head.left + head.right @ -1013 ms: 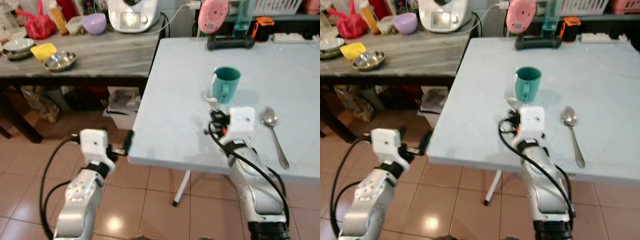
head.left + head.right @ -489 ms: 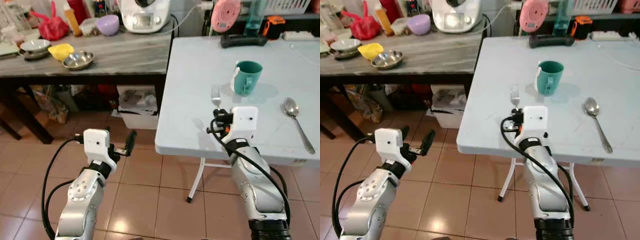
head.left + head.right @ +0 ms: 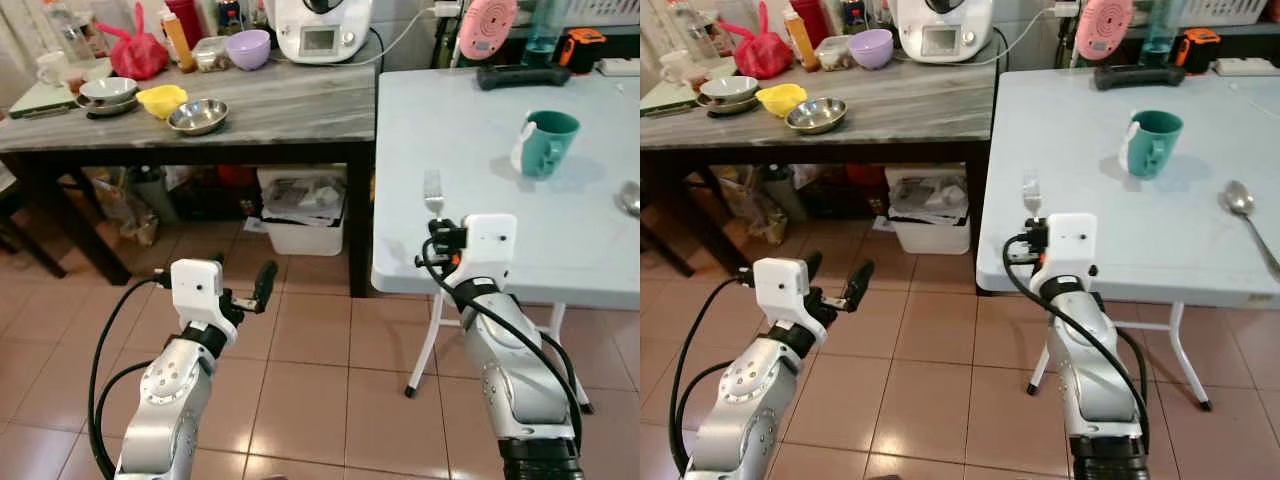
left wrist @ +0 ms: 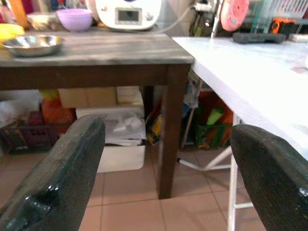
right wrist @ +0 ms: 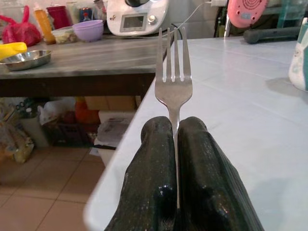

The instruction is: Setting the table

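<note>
A silver fork [image 5: 173, 82] points tines-forward, its handle clamped between the two black fingers of the right gripper [image 5: 176, 144], held over the near left edge of a pale blue table [image 3: 470, 130]. Farther back on that table sit a teal mug [image 3: 545, 143] and, at the right edge, a spoon [image 3: 1246, 212]. The left gripper [image 3: 262, 285] hovers high over the tiled floor [image 3: 310, 380] with its fingers spread apart, in front of a dark wooden side table [image 3: 250, 105] holding bowls.

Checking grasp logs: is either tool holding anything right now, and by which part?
The right tool holds a fork by its handle, tines pointing out past the fingertips. The left tool is open and holds nothing.
</note>
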Motion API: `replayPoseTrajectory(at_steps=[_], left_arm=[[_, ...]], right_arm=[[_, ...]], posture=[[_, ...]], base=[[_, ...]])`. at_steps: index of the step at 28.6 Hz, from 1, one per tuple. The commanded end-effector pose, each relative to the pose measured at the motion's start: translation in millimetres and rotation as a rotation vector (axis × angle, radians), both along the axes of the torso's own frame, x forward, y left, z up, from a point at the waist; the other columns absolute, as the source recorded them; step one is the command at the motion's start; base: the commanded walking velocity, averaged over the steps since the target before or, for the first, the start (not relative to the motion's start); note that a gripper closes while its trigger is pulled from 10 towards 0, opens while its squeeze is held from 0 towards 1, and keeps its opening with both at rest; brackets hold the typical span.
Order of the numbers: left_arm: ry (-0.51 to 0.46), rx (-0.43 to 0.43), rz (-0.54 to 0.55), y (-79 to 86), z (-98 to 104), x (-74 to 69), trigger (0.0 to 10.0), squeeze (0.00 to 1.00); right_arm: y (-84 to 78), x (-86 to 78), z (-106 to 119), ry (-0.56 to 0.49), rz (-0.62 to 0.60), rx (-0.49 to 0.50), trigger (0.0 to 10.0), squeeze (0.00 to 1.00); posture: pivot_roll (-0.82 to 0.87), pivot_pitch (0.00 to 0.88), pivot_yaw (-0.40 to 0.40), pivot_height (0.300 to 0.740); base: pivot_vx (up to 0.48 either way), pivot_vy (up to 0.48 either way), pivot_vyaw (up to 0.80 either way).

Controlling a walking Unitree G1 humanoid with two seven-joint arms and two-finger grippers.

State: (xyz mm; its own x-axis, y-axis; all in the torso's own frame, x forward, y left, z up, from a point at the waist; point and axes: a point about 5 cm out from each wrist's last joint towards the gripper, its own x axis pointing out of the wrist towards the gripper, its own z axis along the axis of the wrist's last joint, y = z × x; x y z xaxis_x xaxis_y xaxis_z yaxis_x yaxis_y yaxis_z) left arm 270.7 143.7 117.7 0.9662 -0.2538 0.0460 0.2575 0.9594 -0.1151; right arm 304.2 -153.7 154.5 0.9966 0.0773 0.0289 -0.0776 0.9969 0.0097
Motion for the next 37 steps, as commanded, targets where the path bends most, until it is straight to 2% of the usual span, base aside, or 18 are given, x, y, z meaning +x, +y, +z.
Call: replayPoseTrajectory(at_steps=[1, 29, 37], left_arm=[[0.013, 0.024, 0.036, 11.8, -3.4, -1.3, 10.0, 0.0], [0.008, 0.035, 0.045, 11.0, -3.9, 1.6, 10.0, 0.0], [-0.007, 0.027, 0.022, 9.6, -2.2, 0.0, 10.0, 0.0]], right_arm=[[12.7, 0.8, 5.2, -0.024, 0.039, 0.009, 10.0, 0.0], [11.3, 2.6, 6.1, -0.034, 0.026, 0.005, 10.0, 0.0], [10.8, 2.6, 5.3, -0.033, 0.023, 0.001, 10.0, 0.0]], posture=[[-0.13, 0.058, 0.089, 0.74], [-0.14, 0.056, 0.092, 0.74], [-0.14, 0.056, 0.092, 0.74]], base=[[0.0, 0.405, 0.0], [0.0, 0.417, 0.0], [0.0, 0.06, 0.0]])
